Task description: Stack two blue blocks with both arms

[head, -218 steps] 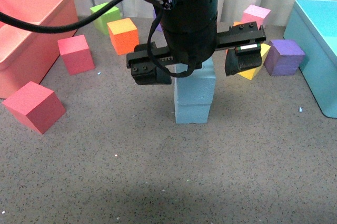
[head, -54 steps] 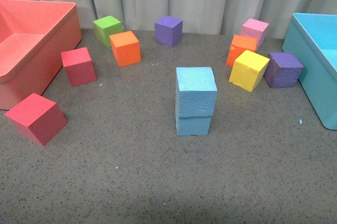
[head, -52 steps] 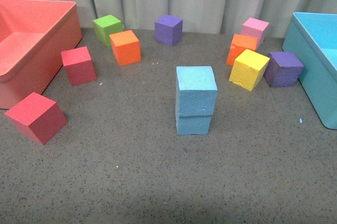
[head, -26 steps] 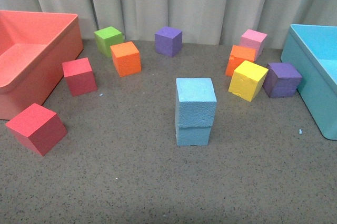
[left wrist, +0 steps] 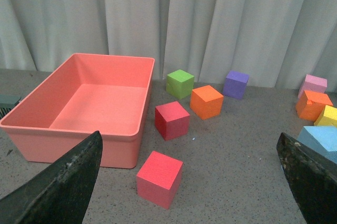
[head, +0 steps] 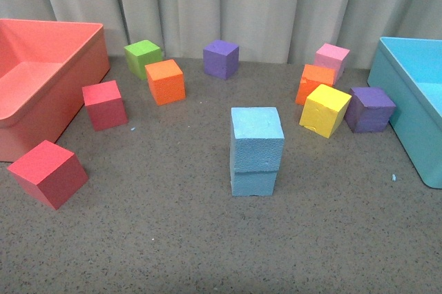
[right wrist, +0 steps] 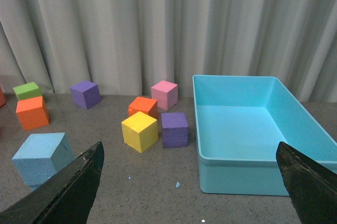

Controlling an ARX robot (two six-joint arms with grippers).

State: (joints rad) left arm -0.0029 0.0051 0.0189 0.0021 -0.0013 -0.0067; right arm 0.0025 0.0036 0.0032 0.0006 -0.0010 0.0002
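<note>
Two light blue blocks stand stacked in the middle of the grey table: the upper blue block sits on the lower blue block, turned slightly against it. The stack also shows in the right wrist view and at the edge of the left wrist view. Neither arm shows in the front view. My left gripper is open and empty, its black fingertips wide apart above the table near a red cube. My right gripper is open and empty, well away from the stack.
A salmon bin stands at the left, a turquoise bin at the right. Around the stack lie two red cubes, a green, two orange, two purple, a yellow and a pink cube. A curtain hangs behind.
The arm that hung over the stack earlier has left the front view. In the last second the view has shifted slightly; the stack and the other cubes have not moved.
</note>
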